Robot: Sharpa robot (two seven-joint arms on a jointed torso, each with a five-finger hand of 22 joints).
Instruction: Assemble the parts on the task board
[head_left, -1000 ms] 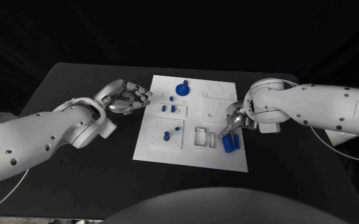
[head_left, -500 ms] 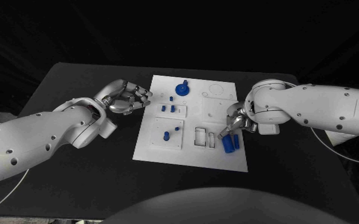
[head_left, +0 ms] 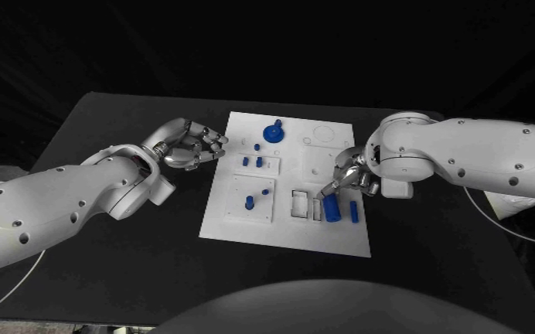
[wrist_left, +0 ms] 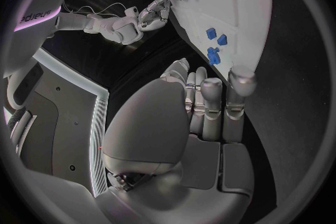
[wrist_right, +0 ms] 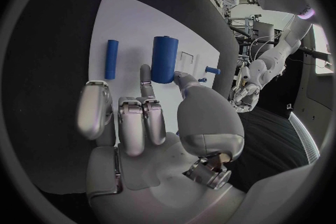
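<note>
Right hand [head_left: 348, 177]: over the task board [head_left: 284, 230] at its right side, fingers [wrist_right: 144, 79] gripping the thick blue cylinder [head_left: 333, 209].
Thin blue rod [head_left: 353, 210]: lies flat just beside the cylinder, apart from it.
Board recesses: rectangular slot [head_left: 299, 204] beside the cylinder looks unfilled; small blue pegs [head_left: 252, 162] stand further up; blue knob [head_left: 272, 131] at the far end.
Left hand [head_left: 192, 147]: off the board's left edge, fingers curled in, holding nothing.
Risk: cylinder may roll from a light fingertip touch, knocking the rod.
</note>
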